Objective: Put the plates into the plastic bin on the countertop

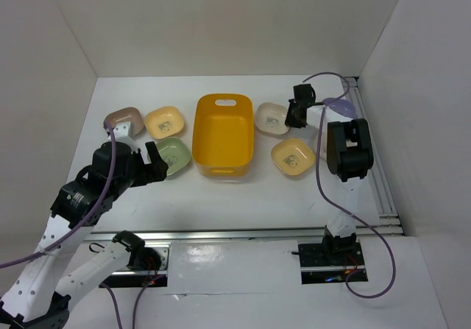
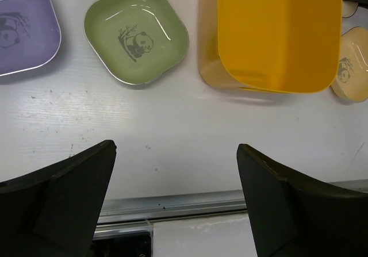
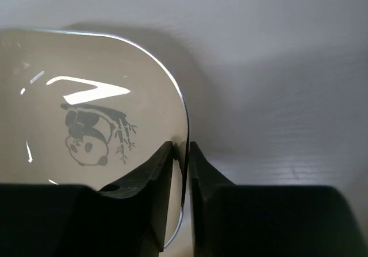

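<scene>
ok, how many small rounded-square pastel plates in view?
8. Left of the yellow-orange plastic bin: taupe, yellow, green, lavender under left arm. Right: cream in right gripper, second yellow, second cream under right arm, second lavender behind right arm. More may be hidden.

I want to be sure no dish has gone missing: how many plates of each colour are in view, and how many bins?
taupe plate: 1
yellow plates: 2
green plate: 1
cream plates: 2
lavender plates: 2
bin: 1
Total: 8 plates and 1 bin in view; the arms may hide more.

Bright even light, soft shadows, glare on cream plate [image 3: 86,113].
</scene>
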You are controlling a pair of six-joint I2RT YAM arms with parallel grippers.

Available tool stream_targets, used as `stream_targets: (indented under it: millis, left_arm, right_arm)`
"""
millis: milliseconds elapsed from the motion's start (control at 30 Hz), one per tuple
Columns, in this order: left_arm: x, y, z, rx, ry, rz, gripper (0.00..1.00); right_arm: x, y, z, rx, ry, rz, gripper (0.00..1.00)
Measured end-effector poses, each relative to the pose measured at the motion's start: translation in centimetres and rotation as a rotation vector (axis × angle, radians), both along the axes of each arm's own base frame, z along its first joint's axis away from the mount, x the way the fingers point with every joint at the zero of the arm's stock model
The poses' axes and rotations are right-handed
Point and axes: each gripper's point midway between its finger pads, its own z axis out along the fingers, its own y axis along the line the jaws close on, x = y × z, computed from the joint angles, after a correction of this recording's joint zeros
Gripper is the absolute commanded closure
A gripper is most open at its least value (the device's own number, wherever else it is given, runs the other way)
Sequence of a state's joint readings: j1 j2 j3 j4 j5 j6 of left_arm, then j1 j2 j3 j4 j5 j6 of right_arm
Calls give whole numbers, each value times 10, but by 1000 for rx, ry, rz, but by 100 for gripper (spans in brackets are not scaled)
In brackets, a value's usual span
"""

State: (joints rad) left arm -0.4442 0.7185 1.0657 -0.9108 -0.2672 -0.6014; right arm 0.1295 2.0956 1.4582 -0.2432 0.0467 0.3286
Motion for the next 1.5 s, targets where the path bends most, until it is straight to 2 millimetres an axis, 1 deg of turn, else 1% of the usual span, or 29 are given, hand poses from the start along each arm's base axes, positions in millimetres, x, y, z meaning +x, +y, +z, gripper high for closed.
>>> stream_targets:
  millis: [33, 67, 100, 167, 200, 300, 367, 433, 500, 567, 633, 700, 767, 800, 833, 867, 900, 933, 1000, 1033, 1100, 1167, 1233, 1333, 1433, 1500]
  left_arm:
    - [0, 0, 0, 0, 0, 1, 0]
    - [0, 0, 0, 1, 0, 1, 0]
    - [0, 1, 0, 3, -1, 4, 0]
    - [0, 1, -1, 5, 0, 7, 0]
    - [1, 2, -1, 6, -1, 8, 0]
    - [1, 3, -1, 9, -2, 13, 0]
    - [1, 3, -2, 11, 0, 15, 0]
    - [2, 3, -5, 13, 3, 16, 0]
    - [2, 4, -9, 21, 13, 19, 0]
    - [2, 4, -14, 24, 21, 21, 0]
    - [3, 4, -18, 27, 24, 24, 0]
    - [5, 4, -20, 29, 22, 31, 0]
    - [8, 4, -23, 30, 15, 37, 0]
    - [10, 4, -26, 33, 20, 38, 0]
    - [11, 3, -29, 38, 29, 39, 0]
    - [13, 2, -30, 42, 36, 39, 0]
    - [16, 2, -32, 45, 43, 41, 0]
    - [19, 1, -35, 47, 54, 45, 0]
    - [25, 2, -39, 46, 72, 53, 0]
    - [28, 2, -42, 42, 81, 56, 0]
    - [30, 2, -46, 31, 91, 58, 0]
    - [30, 3, -47, 28, 93, 58, 0]
    - [29, 3, -46, 26, 86, 45, 0]
    - [28, 1, -43, 17, 74, 36, 0]
    - [28, 0, -41, 10, 64, 31, 0]
    - [28, 0, -40, 7, 59, 30, 0]
  right_arm:
    - [2, 0, 0, 2, -1, -2, 82]
    - [6, 0, 1, 10, -6, -8, 92]
    - [11, -1, 4, 12, -16, -10, 100]
    - [20, -2, 10, 36, -34, -29, 100]
    - [27, -7, 16, 33, -49, -47, 100]
    - [35, -22, 23, 7, -64, -104, 100]
    - [37, -32, 30, -23, -65, -148, 100]
    - [42, -41, 43, -48, -84, -193, 100]
    - [41, -50, 60, -82, -109, -237, 100]
    - [37, -57, 88, -112, -151, -270, 100]
    - [33, -56, 129, -123, -223, -286, 100]
    - [27, -47, 176, -109, -314, -280, 100]
    - [17, -33, 220, -85, -399, -254, 100]
    - [12, -22, 242, -69, -442, -233, 100]
    - [7, -11, 259, -54, -476, -210, 100]
    - [2, 2, 274, -37, -505, -180, 100]
    - [-3, 17, 284, -21, -523, -147, 100]
    - [-8, 32, 290, -10, -533, -110, 100]
    - [-18, 67, 289, 12, -528, -26, 100]
    - [-23, 84, 284, 18, -514, 13, 100]
    - [-33, 111, 271, 23, -478, 77, 100]
    - [-43, 136, 258, 25, -446, 133, 100]
    - [-49, 157, 245, 27, -420, 173, 100]
    - [-52, 180, 222, 23, -377, 204, 100]
    - [-51, 195, 192, -1, -323, 215, 100]
    - [-53, 202, 171, -21, -284, 211, 100]
